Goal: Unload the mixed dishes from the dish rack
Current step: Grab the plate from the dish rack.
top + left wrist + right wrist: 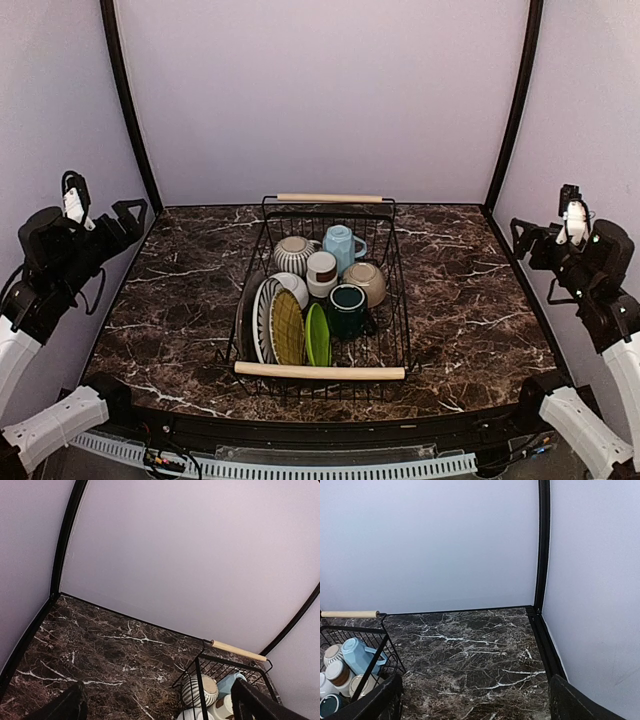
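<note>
- Top view: the dish rack (400,310) sits mid-surface (170,300), slightly toward the near edge. It is a black wire basket with a pale wooden handle (320,371) at the near end and another at the far end.
- The load is all inside. On edge along the left side stand a dark plate (244,322), white-patterned plate (263,320), olive plate (287,328) and green plate (317,336).
- A white bowl (292,285) sits just behind the plates. Behind and to the right are a grey-striped mug (293,254), light-blue mug (341,245), white-brown cup (321,272), beige bowl (366,282) and dark-teal mug (347,308).
- No dish shows outside the rack. Judgement: unloading is not begun and every piece is left to move.
- Left hand (132,210) and right hand (527,235) are raised at the side walls, well apart from the rack. Both are released and hold nothing.
- Left wrist view: fingers spread wide with nothing between them. The rack's far corner, striped mug and blue mug sit low right.
- Right wrist view: fingers spread wide and empty. The rack's far-right corner sits low left, with the blue mug and cup inside it and bare marble beside it.
</note>
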{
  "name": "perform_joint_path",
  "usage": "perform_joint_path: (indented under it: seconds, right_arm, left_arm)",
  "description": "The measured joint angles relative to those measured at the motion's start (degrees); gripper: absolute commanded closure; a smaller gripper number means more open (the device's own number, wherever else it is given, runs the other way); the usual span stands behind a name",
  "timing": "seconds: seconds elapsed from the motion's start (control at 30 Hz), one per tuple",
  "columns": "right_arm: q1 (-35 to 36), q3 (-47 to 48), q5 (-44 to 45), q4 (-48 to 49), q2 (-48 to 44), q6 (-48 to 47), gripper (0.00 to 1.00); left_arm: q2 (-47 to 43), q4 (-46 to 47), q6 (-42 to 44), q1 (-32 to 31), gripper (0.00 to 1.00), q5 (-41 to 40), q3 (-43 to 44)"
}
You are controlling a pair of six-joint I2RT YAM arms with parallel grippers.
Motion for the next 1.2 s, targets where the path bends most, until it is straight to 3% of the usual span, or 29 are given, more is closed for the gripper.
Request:
perform_joint_path:
  seconds: [0.27,0.63,0.83,1.03,1.2]
  right_arm:
    - [1.5,12.2,4.6,-4.9,10.7,6.6,0.01]
    - [2.3,17.6,6.0,-11.9,22.4,12.9,0.01]
    - [2.3,17.6,3.9,-14.2,24.0,15.2,0.01]
    - [2.5,17.6,-2.6,-14.0,26.1,16.1,0.01]
    - [2.6,17.5,-7.9,-13.9,28.9,16.2,0.01]
  left_arm:
    - [10.5,-6.7,3.1,-1.5,0.01,0.4,12.2]
    - [18.1,-13.4,5.5,-2.1,0.01,4.5,16.2]
    - [21.0,-15.8,5.6,-2.2,0.01,11.4,16.7]
    - [24.6,-17.0,4.5,-2.4,0.10,22.0,17.6]
    - [27.5,-18.7,2.5,-5.4,0.11,27.4,19.1]
